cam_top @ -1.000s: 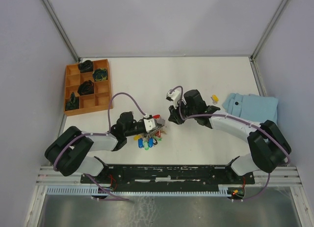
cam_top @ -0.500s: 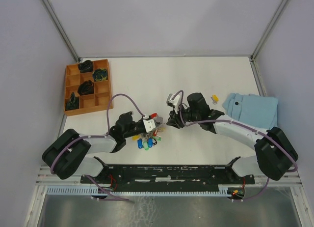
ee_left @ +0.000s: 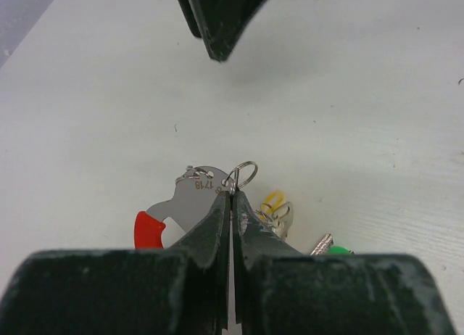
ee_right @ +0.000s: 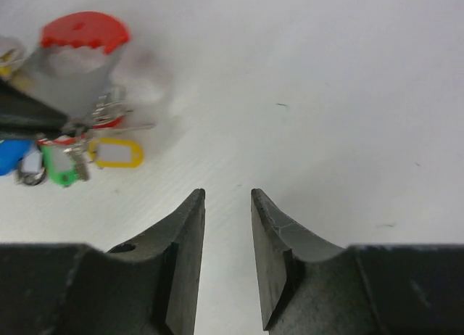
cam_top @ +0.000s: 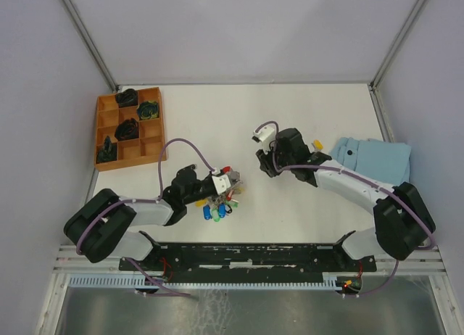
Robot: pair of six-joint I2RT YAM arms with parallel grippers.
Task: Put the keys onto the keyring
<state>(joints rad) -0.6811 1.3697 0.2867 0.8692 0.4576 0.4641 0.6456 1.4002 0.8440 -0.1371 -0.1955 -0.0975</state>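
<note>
The keyring (cam_top: 223, 188) lies at the table's near middle, a grey metal tag with a red end (ee_left: 190, 201) and a small split ring (ee_left: 245, 174). Keys with blue, green and yellow tags (cam_top: 216, 208) cluster by it; the yellow tag (ee_right: 116, 154) and green tag (ee_right: 59, 168) show in the right wrist view. My left gripper (cam_top: 232, 181) is shut on the keyring's small split ring (ee_left: 232, 193). My right gripper (cam_top: 262, 165) is open and empty (ee_right: 227, 193), to the right of the cluster and apart from it. One more yellow-tagged key (cam_top: 317, 143) lies alone further right.
An orange compartment tray (cam_top: 154, 128) with dark items stands at the far left. A folded light blue cloth (cam_top: 373, 161) lies at the right edge, next to the lone yellow key.
My right gripper came close to the cluster half a second ago and has since drawn back up and to the right. The left gripper holds the ring in the same place.
</note>
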